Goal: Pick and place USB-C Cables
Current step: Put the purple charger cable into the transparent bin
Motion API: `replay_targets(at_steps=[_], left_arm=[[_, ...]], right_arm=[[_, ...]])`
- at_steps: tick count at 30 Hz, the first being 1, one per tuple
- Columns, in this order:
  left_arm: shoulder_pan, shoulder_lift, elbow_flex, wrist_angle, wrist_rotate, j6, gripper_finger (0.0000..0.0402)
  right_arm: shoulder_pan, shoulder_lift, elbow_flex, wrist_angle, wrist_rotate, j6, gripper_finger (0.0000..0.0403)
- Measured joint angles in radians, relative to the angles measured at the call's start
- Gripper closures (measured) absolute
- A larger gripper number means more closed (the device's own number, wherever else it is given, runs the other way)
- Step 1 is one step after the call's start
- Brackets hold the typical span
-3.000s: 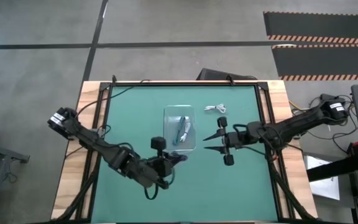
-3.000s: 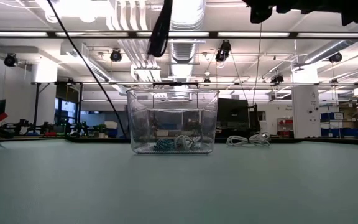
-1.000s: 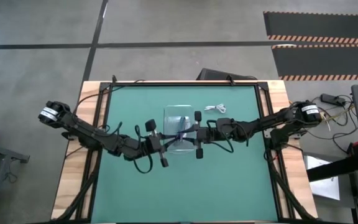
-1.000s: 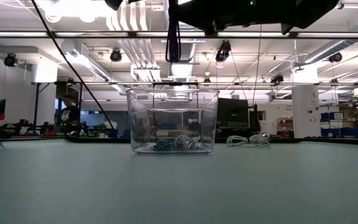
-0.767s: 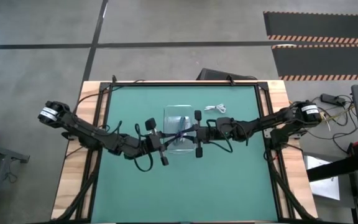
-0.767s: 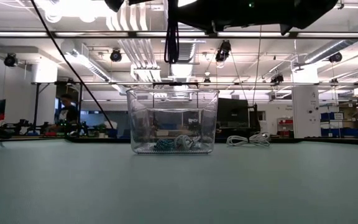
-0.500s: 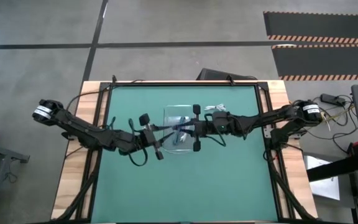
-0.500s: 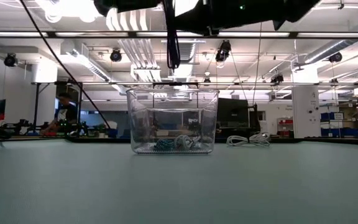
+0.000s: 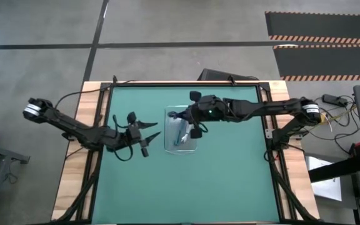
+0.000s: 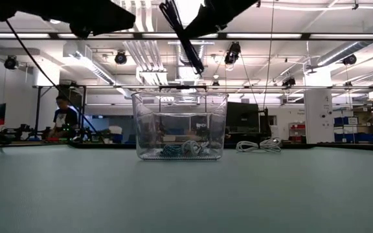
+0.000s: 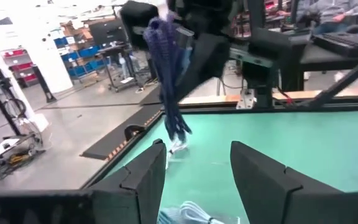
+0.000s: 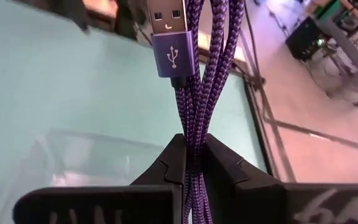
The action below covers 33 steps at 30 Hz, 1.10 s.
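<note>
Left gripper (image 9: 154,129) withdrawn, open — right gripper (image 12: 194,163) pinches purple cable (image 12: 197,93).

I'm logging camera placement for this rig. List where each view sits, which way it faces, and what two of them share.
High view: overhead, straight down on the table; both arms show.
Low view: at tabletop height, level across to the clear tray; arms hang from above.
Left wrist view: on the left arm, past its open fingers toward the right arm.
Right wrist view: on the right arm, over the tray; its fingers clamp the purple cable.
Shared: both wrist views show that purple cable.
</note>
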Motion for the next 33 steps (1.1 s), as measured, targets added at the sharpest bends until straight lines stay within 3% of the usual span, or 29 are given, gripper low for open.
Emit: replay_targets(at_steps=[5, 14, 20, 24, 28, 33], left_arm=[[-0.016, -0.043, -0.054, 0.002, 0.002, -0.026, 0.0237], [-0.017, -0.058, -0.083, 0.0, 0.001, -0.033, 0.0237], [-0.015, -0.058, -0.083, 0.0, 0.0, -0.022, 0.0237], [-0.014, -0.068, -0.082, 0.003, -0.001, -0.018, 0.0237], [-0.013, -0.084, -0.082, 0.001, -0.002, -0.019, 0.0237], [-0.013, -0.09, -0.082, 0.001, -0.003, -0.019, 0.0237]], right_arm=[[-0.005, 0.0, 0.075, -0.161, 0.084, -0.044, 0.0383], [-0.082, 0.0, 0.189, -0.269, 0.086, -0.119, 0.0383], [-0.161, 0.031, 0.239, -0.262, -0.074, -0.16, 0.0383], [-0.206, 0.095, 0.28, -0.279, -0.105, -0.196, 0.0383], [-0.23, 0.163, 0.334, -0.319, -0.105, -0.306, 0.0383], [-0.228, 0.245, 0.387, -0.48, -0.104, -0.575, 0.0383]])
